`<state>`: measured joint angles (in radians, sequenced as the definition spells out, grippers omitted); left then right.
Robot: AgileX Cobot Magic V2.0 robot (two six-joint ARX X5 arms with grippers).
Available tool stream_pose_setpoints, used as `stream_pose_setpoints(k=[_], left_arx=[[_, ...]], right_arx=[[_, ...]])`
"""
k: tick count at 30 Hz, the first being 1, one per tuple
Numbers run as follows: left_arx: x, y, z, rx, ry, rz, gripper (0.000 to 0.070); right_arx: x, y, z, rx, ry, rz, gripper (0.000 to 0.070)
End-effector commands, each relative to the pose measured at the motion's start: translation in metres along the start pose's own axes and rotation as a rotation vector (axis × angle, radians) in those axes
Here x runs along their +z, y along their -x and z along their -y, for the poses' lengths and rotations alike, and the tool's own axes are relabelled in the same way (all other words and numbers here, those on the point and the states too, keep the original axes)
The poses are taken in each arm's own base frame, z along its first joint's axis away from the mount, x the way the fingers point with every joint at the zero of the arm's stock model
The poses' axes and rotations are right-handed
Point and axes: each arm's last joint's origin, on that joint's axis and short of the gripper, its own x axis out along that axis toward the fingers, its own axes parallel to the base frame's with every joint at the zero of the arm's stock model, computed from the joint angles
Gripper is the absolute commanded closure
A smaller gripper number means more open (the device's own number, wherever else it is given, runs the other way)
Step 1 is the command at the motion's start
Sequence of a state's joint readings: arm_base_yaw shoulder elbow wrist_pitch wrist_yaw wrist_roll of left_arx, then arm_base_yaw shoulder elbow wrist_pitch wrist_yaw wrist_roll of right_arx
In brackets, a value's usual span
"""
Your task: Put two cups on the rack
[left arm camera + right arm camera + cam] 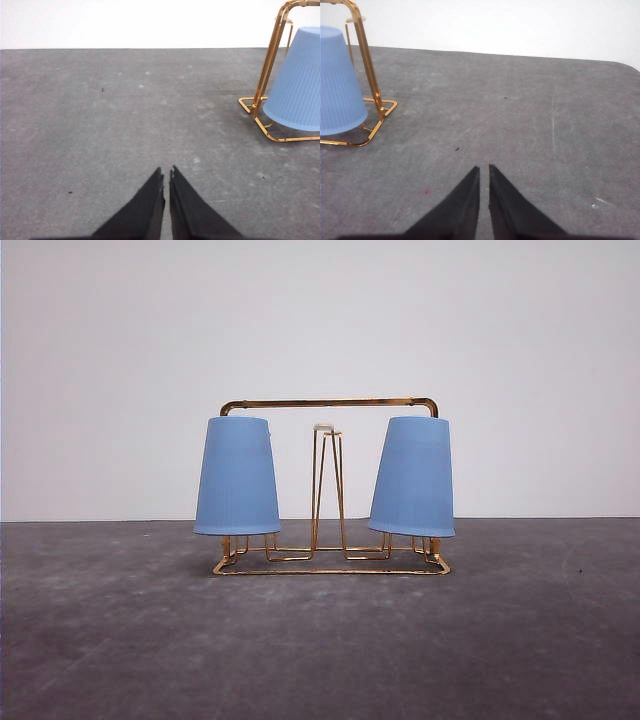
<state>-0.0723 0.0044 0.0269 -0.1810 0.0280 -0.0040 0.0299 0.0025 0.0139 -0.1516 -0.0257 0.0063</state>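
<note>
Count, front view: light-blue cups, 2, one at the left (237,477) and one at the right (413,478), both upside down. Gold wire rack (330,402), 1. White-tipped prong (322,427) at the rack's centre, 1 visible. Black pincers, 2: left (166,172), right (484,169). Grey counter (320,640), 1.

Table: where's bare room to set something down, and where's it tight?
Free: the grey table in front of the rack and out to both sides. Tight: between the left cup and right cup, where the bare middle prong stands.
</note>
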Motion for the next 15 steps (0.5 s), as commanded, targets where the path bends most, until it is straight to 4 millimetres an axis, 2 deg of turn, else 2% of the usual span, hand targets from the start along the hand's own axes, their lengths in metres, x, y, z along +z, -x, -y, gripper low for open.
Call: stream_pose_setpoints(k=[1, 15], left_arx=[[-0.0052, -0.0014, -0.0001, 0.000, 0.006, -0.018, 0.0700], [-0.0052, -0.0014, -0.0001, 0.000, 0.006, -0.018, 0.0700]], right_arx=[[0.0003, -0.0002, 0.0000, 0.000, -0.005, 0.007, 0.0668], [0.0003, -0.0002, 0.0000, 0.000, -0.005, 0.007, 0.0668]])
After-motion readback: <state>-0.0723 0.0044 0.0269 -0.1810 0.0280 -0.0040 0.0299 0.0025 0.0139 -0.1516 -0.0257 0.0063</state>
